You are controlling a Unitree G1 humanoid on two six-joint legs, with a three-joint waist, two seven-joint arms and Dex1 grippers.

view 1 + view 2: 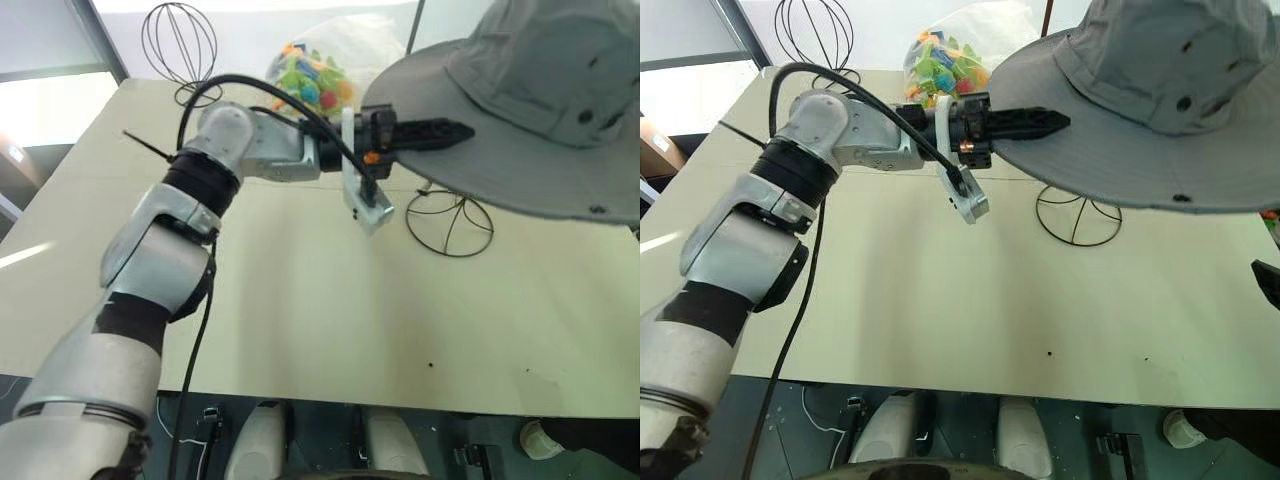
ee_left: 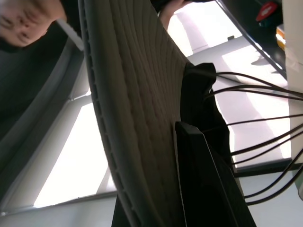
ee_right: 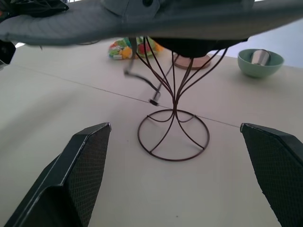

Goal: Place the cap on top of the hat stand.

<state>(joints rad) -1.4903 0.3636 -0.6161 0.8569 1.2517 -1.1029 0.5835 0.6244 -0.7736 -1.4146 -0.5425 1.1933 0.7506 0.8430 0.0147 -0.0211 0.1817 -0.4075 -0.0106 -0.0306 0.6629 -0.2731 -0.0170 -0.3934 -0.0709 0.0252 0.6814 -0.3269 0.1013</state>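
My left gripper (image 1: 455, 131) pinches the cap (image 1: 540, 95) brim over the hat stand (image 3: 173, 120) on a cream table (image 1: 330, 320); my right fingers (image 3: 87, 161) spread wide.

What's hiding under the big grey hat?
Under the cap stands the hat stand: its wire legs and ring base show. Its head-shaped top is covered by the cap.

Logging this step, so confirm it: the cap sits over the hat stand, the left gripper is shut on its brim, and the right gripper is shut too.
Not quite. The right gripper is open: the right wrist view shows its fingers wide apart. The rest holds: the cap sits over the hat stand, and the left gripper is shut on its brim.
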